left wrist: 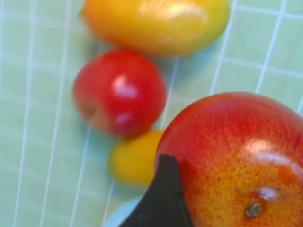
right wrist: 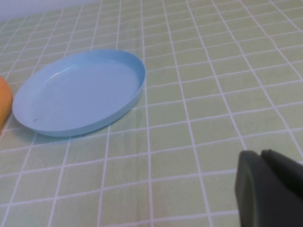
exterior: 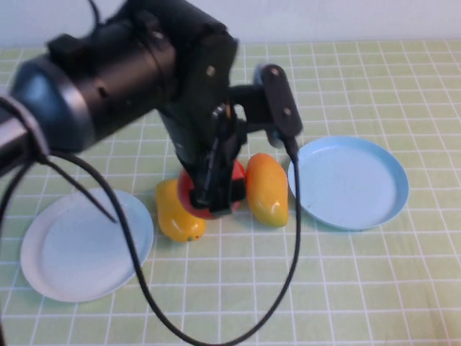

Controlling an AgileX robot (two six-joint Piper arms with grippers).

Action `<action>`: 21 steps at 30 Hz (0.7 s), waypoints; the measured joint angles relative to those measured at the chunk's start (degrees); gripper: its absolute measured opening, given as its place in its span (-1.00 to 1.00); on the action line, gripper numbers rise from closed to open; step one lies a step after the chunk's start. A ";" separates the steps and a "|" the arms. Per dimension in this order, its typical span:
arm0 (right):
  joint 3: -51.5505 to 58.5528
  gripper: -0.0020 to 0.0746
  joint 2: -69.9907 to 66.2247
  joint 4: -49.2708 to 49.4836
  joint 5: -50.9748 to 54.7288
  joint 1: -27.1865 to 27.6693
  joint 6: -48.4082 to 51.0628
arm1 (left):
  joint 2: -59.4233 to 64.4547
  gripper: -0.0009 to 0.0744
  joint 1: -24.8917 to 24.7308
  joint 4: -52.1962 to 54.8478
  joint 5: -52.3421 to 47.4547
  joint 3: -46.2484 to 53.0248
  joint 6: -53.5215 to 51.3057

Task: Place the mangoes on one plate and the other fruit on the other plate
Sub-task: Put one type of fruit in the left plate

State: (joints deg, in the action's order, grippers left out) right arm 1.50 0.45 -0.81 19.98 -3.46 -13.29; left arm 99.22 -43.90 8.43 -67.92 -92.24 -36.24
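My left gripper [exterior: 216,189] is up above the fruit in the middle of the table, shut on a red apple [left wrist: 236,161]. One dark finger [left wrist: 161,201] lies against the apple's side. A second red apple [left wrist: 118,92] rests on the cloth beneath. One mango [exterior: 267,189] lies just right of the gripper, the other mango [exterior: 177,211] just left of it. The light blue plate [exterior: 349,182] on the right and the white plate [exterior: 86,245] at the front left hold nothing. My right gripper [right wrist: 265,189] is shut, low over the cloth near the blue plate [right wrist: 78,92].
A green checked cloth covers the whole table. The left arm's black cable [exterior: 216,331] loops down towards the front edge. The left arm's bulk hides much of the table's back left in the high view.
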 joint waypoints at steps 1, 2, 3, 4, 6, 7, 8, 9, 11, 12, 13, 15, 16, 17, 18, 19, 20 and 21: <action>0.00 -0.99 0.00 0.00 0.00 0.00 0.00 | -1.14 0.55 0.90 0.08 -0.78 0.00 0.98; 0.00 -0.99 0.00 0.00 0.00 0.00 0.00 | -2.47 0.55 2.32 0.15 -1.56 0.00 2.13; 0.00 -0.99 0.00 0.00 0.00 0.00 0.00 | -3.65 0.55 4.06 0.23 -1.97 0.00 3.12; 0.00 -0.99 0.00 0.00 0.00 0.00 0.00 | -4.71 0.55 5.65 0.29 -2.22 0.00 4.02; 0.00 -0.99 0.00 0.00 0.00 0.00 0.00 | -6.86 0.55 9.84 1.03 -2.31 1.19 7.55; 0.00 -0.99 0.00 0.00 0.00 0.00 0.00 | -7.98 0.55 11.86 1.80 -2.31 2.43 9.49; 0.00 -0.99 0.00 0.00 0.00 0.00 0.00 | -8.90 0.55 13.75 2.53 -2.42 4.00 10.87; 0.00 -0.99 0.00 0.00 0.00 0.00 0.00 | -10.15 0.55 15.41 3.49 -2.42 5.96 12.18; 0.00 -0.99 0.00 0.00 0.00 0.00 0.00 | -12.60 0.55 17.67 5.26 -2.42 10.40 13.47; 0.00 -0.99 0.00 0.00 0.00 0.00 0.00 | -14.06 0.55 18.38 6.04 -2.42 13.24 13.88; 0.00 -0.99 0.00 0.00 0.00 0.00 0.00 | -15.46 0.55 18.66 6.56 -2.10 16.16 14.42; 0.00 -0.99 0.00 0.00 0.00 0.00 0.00 | -17.74 0.55 18.86 6.43 -0.91 21.21 15.81; 0.00 -0.99 0.00 0.00 0.00 0.00 0.00 | -18.32 0.55 18.86 5.81 -0.29 23.82 16.21; 0.00 -0.99 0.00 0.00 0.00 0.00 0.00 | -18.66 0.55 18.86 5.10 0.63 26.25 16.66; 0.00 -0.99 0.00 0.00 0.00 0.00 0.00 | -18.80 0.55 18.86 4.67 1.76 28.52 16.91; 0.00 -0.99 0.00 0.00 0.00 0.00 0.00 | -18.68 0.55 18.86 4.33 3.35 30.54 17.17; 0.00 -0.99 0.00 0.00 0.00 0.00 0.00 | -18.48 0.55 18.86 4.07 4.78 31.93 17.35; 0.00 -0.99 0.00 0.00 0.00 0.00 0.00 | -18.10 0.55 18.86 3.87 6.70 33.31 17.41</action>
State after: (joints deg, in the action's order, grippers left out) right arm 1.50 0.45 -0.81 19.98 -3.46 -13.29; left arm 81.12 -25.05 12.30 -61.22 -58.93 -18.83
